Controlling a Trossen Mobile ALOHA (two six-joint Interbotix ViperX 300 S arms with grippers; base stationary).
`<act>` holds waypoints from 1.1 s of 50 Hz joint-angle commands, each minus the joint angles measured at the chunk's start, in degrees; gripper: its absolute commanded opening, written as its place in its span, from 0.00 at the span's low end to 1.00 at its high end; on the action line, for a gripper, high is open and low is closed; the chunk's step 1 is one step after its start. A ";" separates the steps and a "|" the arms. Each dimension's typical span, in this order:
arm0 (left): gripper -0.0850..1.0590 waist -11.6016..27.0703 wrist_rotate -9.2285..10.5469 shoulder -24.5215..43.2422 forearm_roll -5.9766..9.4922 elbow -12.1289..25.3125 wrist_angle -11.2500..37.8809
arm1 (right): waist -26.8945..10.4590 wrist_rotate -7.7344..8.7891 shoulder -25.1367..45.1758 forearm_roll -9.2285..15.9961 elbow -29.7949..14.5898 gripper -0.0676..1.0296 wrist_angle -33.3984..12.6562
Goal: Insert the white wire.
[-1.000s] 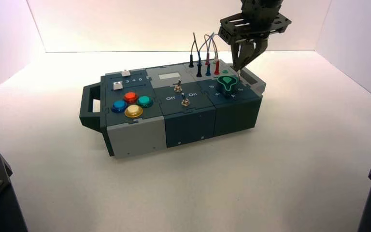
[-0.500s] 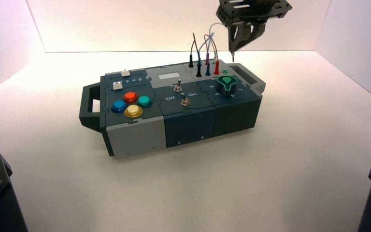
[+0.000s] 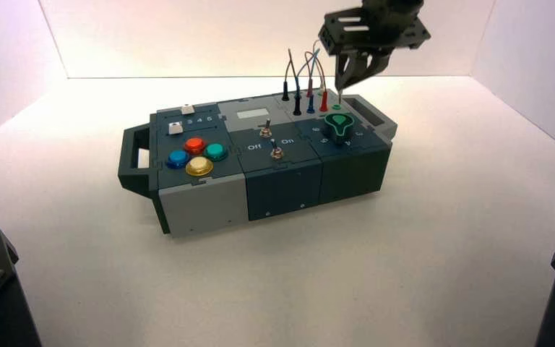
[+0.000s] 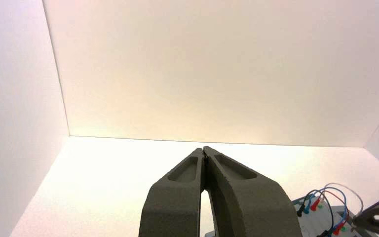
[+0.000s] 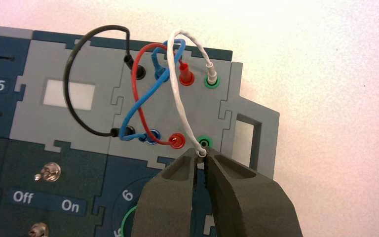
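My right gripper (image 5: pixel 202 157) is shut on the white wire's (image 5: pixel 177 94) free plug and holds it just above the empty green socket (image 5: pixel 205 142) at the box's far right corner. The wire's other plug (image 5: pixel 210 75) sits in the second green socket. In the high view the right gripper (image 3: pixel 341 84) hangs over the wire panel, the plug's tip pointing down near the green socket (image 3: pixel 337 107). My left gripper (image 4: pixel 205 150) is shut and empty, parked away from the box.
Black (image 5: pixel 71 84), blue (image 5: pixel 138 111) and red (image 5: pixel 137 89) wires stand plugged in beside the white one. A green knob (image 3: pixel 340 127), two toggle switches (image 3: pixel 266 131) and coloured buttons (image 3: pixel 196 155) lie on the box's top. The box's handle (image 5: pixel 249 138) is next to the green socket.
My right gripper lifted with the white plug, then moved left and down again, so the plug now hangs over the green socket beside the red plug.
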State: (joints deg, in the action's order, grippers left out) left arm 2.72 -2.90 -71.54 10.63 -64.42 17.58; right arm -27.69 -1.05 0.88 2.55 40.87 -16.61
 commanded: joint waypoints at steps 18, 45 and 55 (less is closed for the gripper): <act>0.05 -0.09 0.09 0.70 0.00 1.49 -0.70 | -0.18 0.09 -0.62 -0.26 -1.76 0.04 1.58; 0.05 -0.09 0.09 0.79 0.00 1.49 -0.88 | -0.18 0.18 1.49 -0.35 -1.85 0.04 1.67; 0.05 -0.09 0.09 0.79 0.00 1.49 -0.88 | -0.18 0.18 1.93 -0.35 -1.93 0.04 1.93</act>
State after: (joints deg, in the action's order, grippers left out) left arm 2.81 -2.90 -71.54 10.63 -64.42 17.31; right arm -27.69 -0.88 3.43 2.29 40.34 -15.21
